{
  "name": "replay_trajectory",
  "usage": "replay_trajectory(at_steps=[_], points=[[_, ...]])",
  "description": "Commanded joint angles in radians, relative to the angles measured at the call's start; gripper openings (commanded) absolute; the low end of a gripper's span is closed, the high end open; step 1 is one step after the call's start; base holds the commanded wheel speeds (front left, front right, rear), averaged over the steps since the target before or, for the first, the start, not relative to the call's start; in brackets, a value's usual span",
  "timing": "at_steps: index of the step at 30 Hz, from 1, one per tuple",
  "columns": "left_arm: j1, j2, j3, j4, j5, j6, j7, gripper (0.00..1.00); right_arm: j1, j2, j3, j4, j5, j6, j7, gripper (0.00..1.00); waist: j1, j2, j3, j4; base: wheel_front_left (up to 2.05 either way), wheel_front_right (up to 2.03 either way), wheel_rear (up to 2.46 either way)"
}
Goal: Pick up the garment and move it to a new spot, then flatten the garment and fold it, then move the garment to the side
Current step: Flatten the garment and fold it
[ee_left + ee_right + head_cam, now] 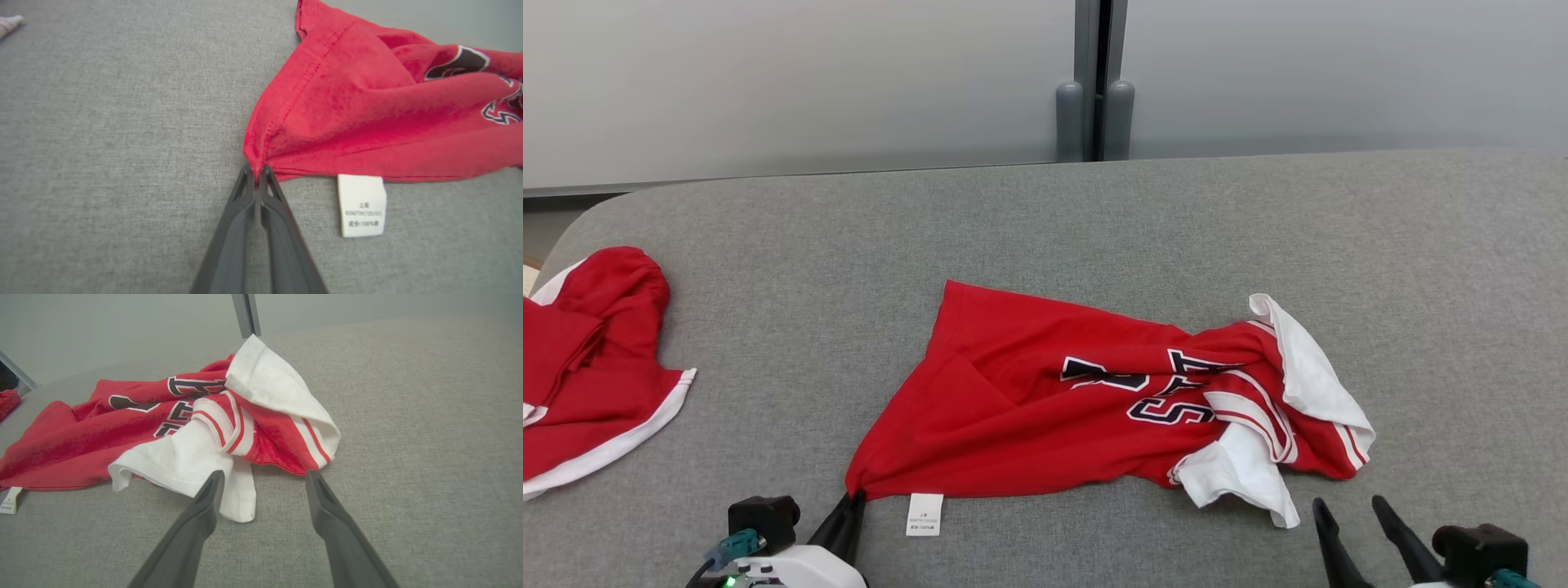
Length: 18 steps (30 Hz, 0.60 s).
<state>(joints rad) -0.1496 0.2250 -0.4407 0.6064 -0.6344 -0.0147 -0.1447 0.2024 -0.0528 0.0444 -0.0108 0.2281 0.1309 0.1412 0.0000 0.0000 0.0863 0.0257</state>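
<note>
Garment (pixel 1045 408) crumpled mid-desk, one corner pinched by the left hand (pixel 854 496).
Red with white sleeves and dark lettering, it lies on the grey cloth-covered desk (pixel 1094 220). The left hand's fingers are clamped together on its near hem corner, beside a white care label (pixel 924 514). The right hand (pixel 1346 501) sits fingers apart, just beside a white sleeve. Another red piece of clothing (pixel 588 367) lies well apart at the left edge.

You are seeing a shirt (pixel 1013 408) whose lettering (pixel 1143 384) is lying partly hidden in folds. Its label (pixel 924 514) is carrying print too small to read. Well left of the shirt, a second red garment (pixel 596 359) is running off the picture's edge.
</note>
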Motion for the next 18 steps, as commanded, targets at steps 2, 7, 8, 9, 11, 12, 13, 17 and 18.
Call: replay_trajectory(at_steps=[2, 7, 8, 9, 11, 12, 13, 17, 18], points=[[-0.025, 0.0, 0.0, 0.019, -0.004, -0.009, -0.013, 0.0, 0.005, -0.007, 0.017, 0.023, 0.015, 0.0, 0.002, 1.0, 0.0, 0.0, 0.007, -0.001, 0.0, 0.0, 0.0], [-0.057, -0.005, -0.006, 0.059, 0.002, -0.022, -0.032, 0.0, -0.047, -0.013, 0.051, 0.111, 0.04, 0.0, -0.022, 1.0, 0.0, 0.0, 0.027, 0.003, 0.0, 0.0, 0.0], [-0.066, -0.007, -0.009, 0.066, 0.005, -0.023, -0.035, 0.0, -0.058, -0.013, 0.054, 0.131, 0.048, 0.0, -0.029, 1.0, 0.0, 0.0, 0.033, 0.007, 0.0, 0.0, 0.0], [-0.072, -0.007, -0.009, 0.071, 0.006, -0.024, -0.038, 0.0, -0.074, -0.012, 0.057, 0.151, 0.049, 0.0, -0.037, 1.0, 0.0, 0.0, 0.037, 0.009, 0.0, 0.0, 0.0], [-0.086, -0.013, -0.014, 0.08, 0.009, -0.028, -0.044, 0.0, -0.099, -0.011, 0.069, 0.203, 0.057, 0.0, -0.034, 1.0, 0.0, 0.0, 0.047, 0.016, 0.0, 0.0, 0.0], [-0.092, -0.014, -0.015, 0.084, 0.01, -0.028, -0.047, 0.0, -0.112, -0.013, 0.079, 0.229, 0.06, 0.0, -0.032, 1.0, 0.0, 0.0, 0.051, 0.019, 0.0, 0.0, 0.0], [-0.098, -0.018, -0.017, 0.089, 0.012, -0.03, -0.049, 0.0, -0.125, -0.015, 0.085, 0.256, 0.066, 0.0, -0.034, 1.0, 0.0, 0.0, 0.055, 0.024, 0.0, 0.0, 0.0], [-0.122, -0.028, -0.022, 0.104, 0.016, -0.036, -0.062, 0.0, -0.154, -0.022, 0.114, 0.348, 0.075, 0.0, -0.037, 0.95, 0.0, 0.0, 0.075, 0.036, 0.0, 0.0, 0.0], [-0.125, -0.029, -0.023, 0.105, 0.017, -0.037, -0.065, 0.0, -0.158, -0.024, 0.117, 0.365, 0.074, 0.0, -0.043, 0.54, 0.0, 0.0, 0.078, 0.038, 0.0, 0.0, 0.0]])
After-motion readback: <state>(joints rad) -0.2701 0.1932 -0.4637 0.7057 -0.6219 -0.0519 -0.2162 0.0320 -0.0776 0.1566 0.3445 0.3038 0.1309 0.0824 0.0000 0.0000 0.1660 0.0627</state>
